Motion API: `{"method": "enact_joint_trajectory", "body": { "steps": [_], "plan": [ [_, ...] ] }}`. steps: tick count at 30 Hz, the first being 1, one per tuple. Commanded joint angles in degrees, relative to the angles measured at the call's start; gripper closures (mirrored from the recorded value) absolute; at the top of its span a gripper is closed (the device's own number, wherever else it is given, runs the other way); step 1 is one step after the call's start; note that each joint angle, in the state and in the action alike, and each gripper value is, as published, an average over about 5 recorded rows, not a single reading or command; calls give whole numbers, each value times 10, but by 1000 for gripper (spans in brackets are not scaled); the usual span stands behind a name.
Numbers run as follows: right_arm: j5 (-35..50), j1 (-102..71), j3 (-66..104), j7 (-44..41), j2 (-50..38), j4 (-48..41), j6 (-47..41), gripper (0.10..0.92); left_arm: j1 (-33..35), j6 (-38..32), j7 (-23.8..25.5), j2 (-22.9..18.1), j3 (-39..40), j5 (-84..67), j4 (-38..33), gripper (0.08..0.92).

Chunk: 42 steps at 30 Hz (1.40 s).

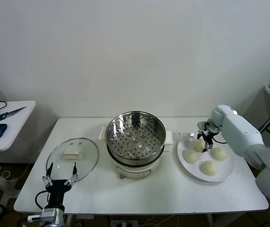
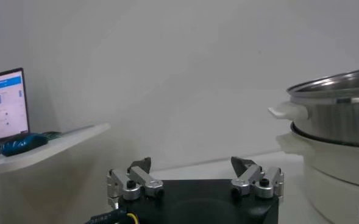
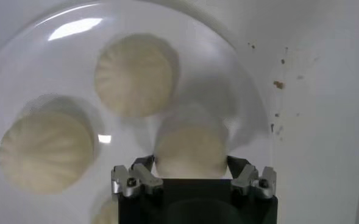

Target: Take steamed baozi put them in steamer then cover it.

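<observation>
- Right gripper (image 1: 206,137) is down over the white plate (image 1: 227,169), its fingers (image 3: 144,168) spread on either side of one bun (image 3: 190,150) at the plate's back edge.
- Three more buns (image 1: 210,167) lie on the same plate.
- Left gripper (image 1: 59,176) hangs open near the table's (image 1: 139,194) front edge, just beside the glass lid (image 1: 72,158).
- Steamer pot (image 1: 135,136) stands uncovered between lid and plate, tray bare.
</observation>
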Motion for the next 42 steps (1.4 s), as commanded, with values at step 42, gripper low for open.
{"method": "enact_joint_trajectory", "body": {
  "steps": [42],
  "plan": [
    [42, 310, -286, -21, 140, 352, 237, 330, 26, -5, 0, 3, 2, -2, -22, 177]
  ]
}}
